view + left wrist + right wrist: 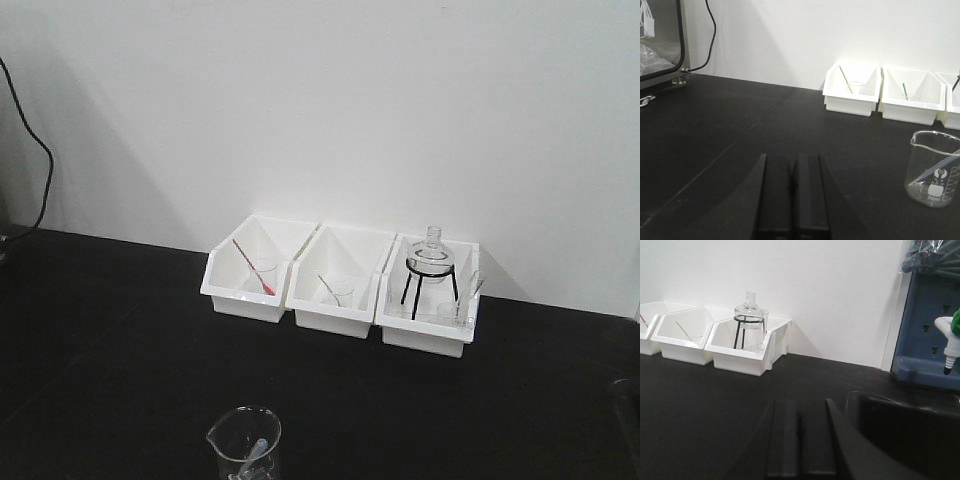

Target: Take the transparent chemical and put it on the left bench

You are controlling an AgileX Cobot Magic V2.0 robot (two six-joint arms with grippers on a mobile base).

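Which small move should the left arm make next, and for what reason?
Probably open the jaws and swing right toward the beaker. The left gripper looks shut and empty, low over the black bench, while the clear pipette leans inside that beaker, off to its right.

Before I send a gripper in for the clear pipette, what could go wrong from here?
1. The clear pipette leans inside the glass beaker, so a clumsy reach could tip the beaker over.
2. Both the left gripper and right gripper look shut; they must open before entering the beaker's narrow mouth.
3. The pipette is colourless against glass and hard to see, so a grasp may miss or pinch the beaker rim.
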